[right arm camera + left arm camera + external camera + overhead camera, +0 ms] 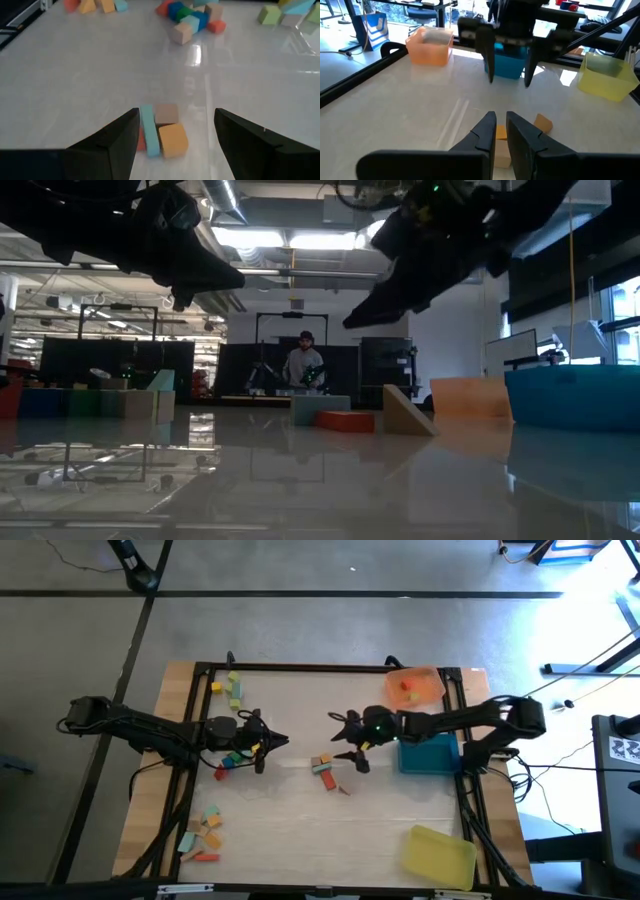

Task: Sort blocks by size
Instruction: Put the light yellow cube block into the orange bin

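Item: sorting of blocks by size, early stage by appearance. Nearest the front edge of the worktop, a loose group of tan, teal and orange blocks at the left and an empty-looking yellow tray at the right. Mid-worktop: a small cluster of blocks, teal, tan, orange and red, lying touching one another; the right gripper hovers over it with fingers well apart and nothing between them. The left gripper hangs just beside a mixed heap on the left, fingers together, holding nothing visible. A blue tray sits right of centre, contents not discernible. Farther back: a few yellow and green blocks at the left; an orange tray at the right holding two small blocks, red and pale yellow. Judgement: little is sorted; most blocks remain scattered in four groups. Surface: pale, glossy, reflective, framed by dark rails. Room beyond: workshop with ceiling lights, benches, and a person standing far off.
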Controlling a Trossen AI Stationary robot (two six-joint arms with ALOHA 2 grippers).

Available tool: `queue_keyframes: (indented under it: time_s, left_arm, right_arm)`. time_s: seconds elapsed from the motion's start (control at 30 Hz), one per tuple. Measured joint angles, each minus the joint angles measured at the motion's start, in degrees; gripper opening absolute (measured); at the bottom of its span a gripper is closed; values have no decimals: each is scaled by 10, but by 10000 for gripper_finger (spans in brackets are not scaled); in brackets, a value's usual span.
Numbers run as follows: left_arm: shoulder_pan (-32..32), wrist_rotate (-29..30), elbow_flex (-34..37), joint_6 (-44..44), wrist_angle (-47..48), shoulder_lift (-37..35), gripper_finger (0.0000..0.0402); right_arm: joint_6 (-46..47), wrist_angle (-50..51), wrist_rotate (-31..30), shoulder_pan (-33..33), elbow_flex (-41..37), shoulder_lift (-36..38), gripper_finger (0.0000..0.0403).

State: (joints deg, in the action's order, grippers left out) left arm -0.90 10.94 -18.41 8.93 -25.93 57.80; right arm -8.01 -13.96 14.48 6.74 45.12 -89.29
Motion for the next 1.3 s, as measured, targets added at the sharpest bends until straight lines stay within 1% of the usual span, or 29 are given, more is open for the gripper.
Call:
queue_keyframes:
  time_s: [0.13, 0.23, 0.43, 0.5, 0.67, 0.77, 0.87, 1.07, 1.3]
  left_arm:
    - [0, 0, 0, 2, -8, 2, 31]
    - [0, 0, 0, 6, -17, 18, 31]
    - [0, 0, 0, 14, -89, 100, 31]
    - [0, 0, 0, 17, -122, 134, 31]
    - [0, 0, 0, 28, -191, 215, 31]
    - [0, 0, 0, 37, -221, 251, 31]
    - [0, 0, 0, 45, -238, 279, 31]
    - [0, 0, 0, 48, -261, 320, 31]
    - [-2, 0, -2, 69, -273, 341, 31]
  right_arm:
    - [4, -34, -6, 0, 0, -39, 253]
    - [7, -57, -10, 0, 0, -69, 253]
    - [18, -104, -38, 0, 0, -118, 253]
    - [13, -110, -36, 0, 0, -130, 253]
    - [-11, -122, -29, 0, 0, -149, 253]
    - [-18, -118, -28, 0, 0, -150, 253]
    - [-24, -118, -10, 0, 0, -150, 253]
    - [-28, -130, -19, 0, 1, -170, 253]
    - [-29, -135, -25, 0, 1, -197, 253]
